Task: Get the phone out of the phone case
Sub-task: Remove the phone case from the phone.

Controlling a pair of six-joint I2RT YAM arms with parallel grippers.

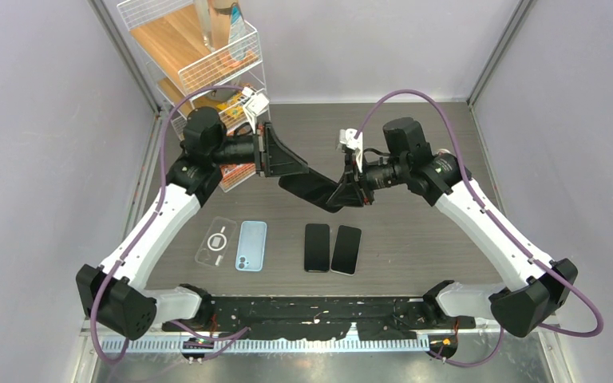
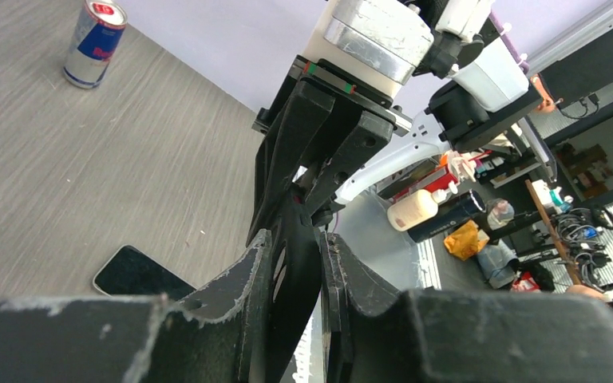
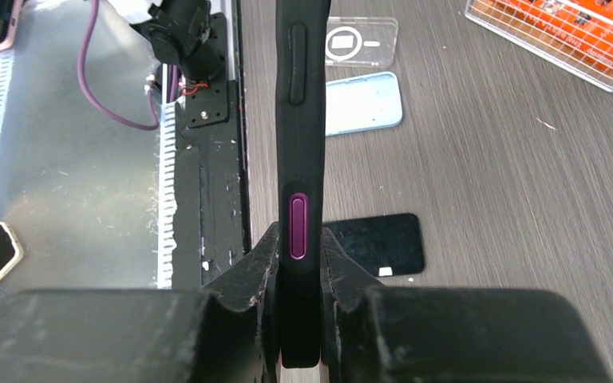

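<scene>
A black phone case (image 1: pixel 310 186) is held in the air over the middle of the table, between both arms. My right gripper (image 1: pixel 345 194) is shut on one end; in the right wrist view the case (image 3: pixel 296 120) runs edge-on up from the gripper (image 3: pixel 298 263), and a purple side button (image 3: pixel 298 226) sits between the fingers. My left gripper (image 1: pixel 286 165) holds the other end. In the left wrist view its fingers (image 2: pixel 243 279) close round the case (image 2: pixel 299 271), with the right gripper (image 2: pixel 307 191) just beyond. The phone is hidden inside the case.
Two dark phones (image 1: pixel 317 247) (image 1: pixel 346 249) lie side by side on the table, with a light blue phone case and a clear case (image 1: pixel 216 242) to their left. A wire rack (image 1: pixel 207 48) stands at the back left. A drink can (image 2: pixel 94 41) stands on the table.
</scene>
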